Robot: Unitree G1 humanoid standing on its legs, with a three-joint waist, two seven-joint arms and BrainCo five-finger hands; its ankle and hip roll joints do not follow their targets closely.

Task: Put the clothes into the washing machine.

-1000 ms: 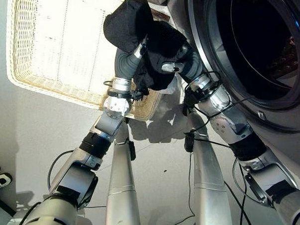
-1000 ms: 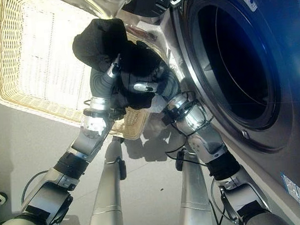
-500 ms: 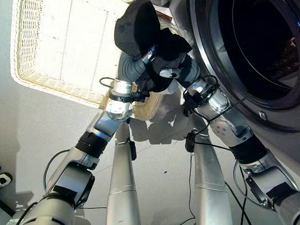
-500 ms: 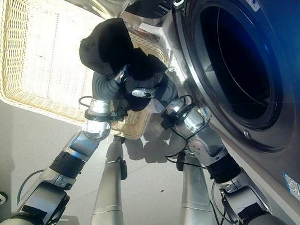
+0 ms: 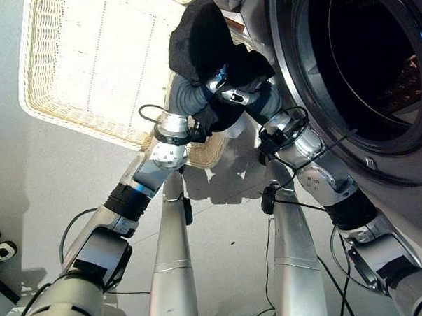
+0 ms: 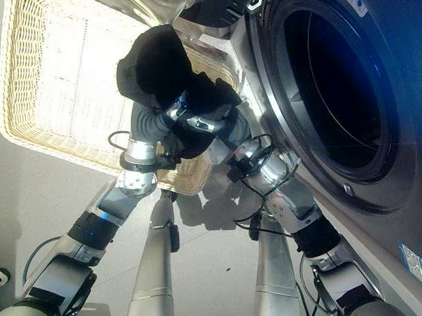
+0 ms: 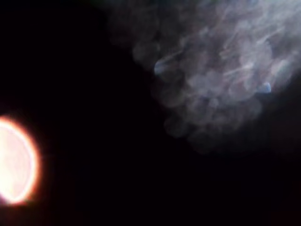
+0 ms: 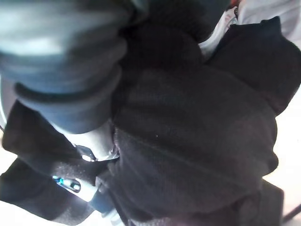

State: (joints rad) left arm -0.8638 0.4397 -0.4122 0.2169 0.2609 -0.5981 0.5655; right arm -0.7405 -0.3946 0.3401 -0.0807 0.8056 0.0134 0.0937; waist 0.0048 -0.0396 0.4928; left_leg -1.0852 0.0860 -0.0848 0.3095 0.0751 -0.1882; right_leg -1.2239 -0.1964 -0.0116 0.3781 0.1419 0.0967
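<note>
Black cloth, pale wicker, dark drum.

The bundle of clothes (image 5: pixel 199 39) I've got is plain black, no pattern on it. My left hand (image 5: pixel 218 81) shows silver fingers above a grey ribbed cover; my right hand (image 5: pixel 238 96) is silver too, against the black cloth. The basket (image 5: pixel 76 118) is cream woven wicker with a pale slatted bottom. The washing machine (image 5: pixel 369 161) has a dark grey door ring round a black drum opening. The floor (image 5: pixel 30 187) is plain light grey.

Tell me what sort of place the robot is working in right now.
Probably a laundry area at home or in a test room. A front-loading washing machine stands open at the robot's right, a wicker laundry basket sits on the floor beside it, and both hands hold a bundle of black clothes near the drum.
</note>
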